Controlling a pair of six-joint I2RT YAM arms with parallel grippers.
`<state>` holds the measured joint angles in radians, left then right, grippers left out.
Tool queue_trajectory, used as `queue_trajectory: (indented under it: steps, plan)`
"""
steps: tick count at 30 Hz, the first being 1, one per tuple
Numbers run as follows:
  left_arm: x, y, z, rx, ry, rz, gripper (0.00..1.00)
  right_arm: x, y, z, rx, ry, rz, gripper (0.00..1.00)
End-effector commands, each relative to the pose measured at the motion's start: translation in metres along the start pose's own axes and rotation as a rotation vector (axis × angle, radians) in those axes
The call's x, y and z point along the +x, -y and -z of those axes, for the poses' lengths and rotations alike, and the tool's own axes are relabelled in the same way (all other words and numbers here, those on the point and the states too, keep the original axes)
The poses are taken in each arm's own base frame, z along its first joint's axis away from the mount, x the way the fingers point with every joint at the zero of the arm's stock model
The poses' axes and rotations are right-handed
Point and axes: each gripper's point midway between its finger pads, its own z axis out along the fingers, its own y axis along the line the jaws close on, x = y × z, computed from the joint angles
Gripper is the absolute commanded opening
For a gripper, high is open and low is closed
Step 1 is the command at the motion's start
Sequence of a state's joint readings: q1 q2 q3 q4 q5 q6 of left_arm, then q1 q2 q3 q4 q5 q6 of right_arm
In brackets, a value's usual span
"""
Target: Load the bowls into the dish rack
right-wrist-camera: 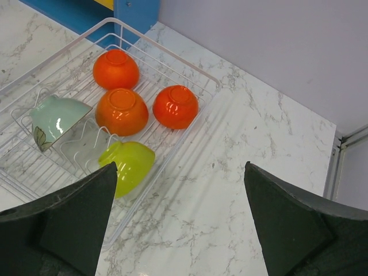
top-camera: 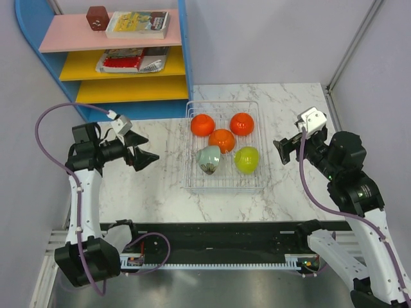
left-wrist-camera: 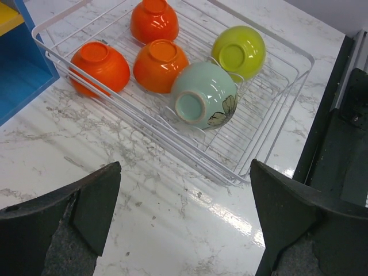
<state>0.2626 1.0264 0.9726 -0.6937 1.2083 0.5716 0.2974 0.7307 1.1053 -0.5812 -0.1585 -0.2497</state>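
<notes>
Top external view gives you the dish rack [top-camera: 225, 184] lying lengthwise at the middle of the marble table [top-camera: 160, 186], its far end close to the foot of the blue shelf unit [top-camera: 183, 58]. All five bowls sit inside it. At the far end you have the left orange bowl [top-camera: 202, 124] and the right orange bowl [top-camera: 242, 123] side by side, both foot-up. The middle orange bowl [top-camera: 221, 139] sits just nearer than them and between them, also foot-up. Nearer still, the pale green bowl [top-camera: 209, 158] with a flower print lies tipped on its side at the rack's left, close against the middle orange bowl, though you cannot tell whether they touch. From the left wrist you see its foot turned toward that camera. The lime bowl [top-camera: 246, 160] is beside it at the rack's right, likewise tipped on its side. Your left gripper [top-camera: 146, 147] hangs over the table to the left of the rack, well apart from it, jaws spread wide with nothing between them. Its fingers [left-wrist-camera: 80, 210] frame bare marble in the left wrist view. Your right gripper [top-camera: 280, 150] hangs to the right of the rack, on the lime bowl's side but clear of the wire, likewise spread wide and empty. On the shelf unit a book [top-camera: 138, 24] and a brown cube [top-camera: 97, 18] rest on the top pink board.
</notes>
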Motion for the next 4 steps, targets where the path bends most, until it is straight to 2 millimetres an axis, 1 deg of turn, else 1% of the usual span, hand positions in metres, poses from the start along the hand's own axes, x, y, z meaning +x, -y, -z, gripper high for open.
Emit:
queue_trajectory:
  steps: [1, 4]
  plan:
    - [-0.0022, 0.0032, 0.0009, 0.025, 0.028, -0.041, 1.00, -0.0196, 0.0070, -0.0037, 0.024, 0.055, -0.016, 0.98]
    - [-0.0015, 0.0028, 0.0006, 0.030, 0.030, -0.041, 1.00, -0.0210, 0.0080, -0.0061, 0.024, 0.053, -0.016, 0.98]
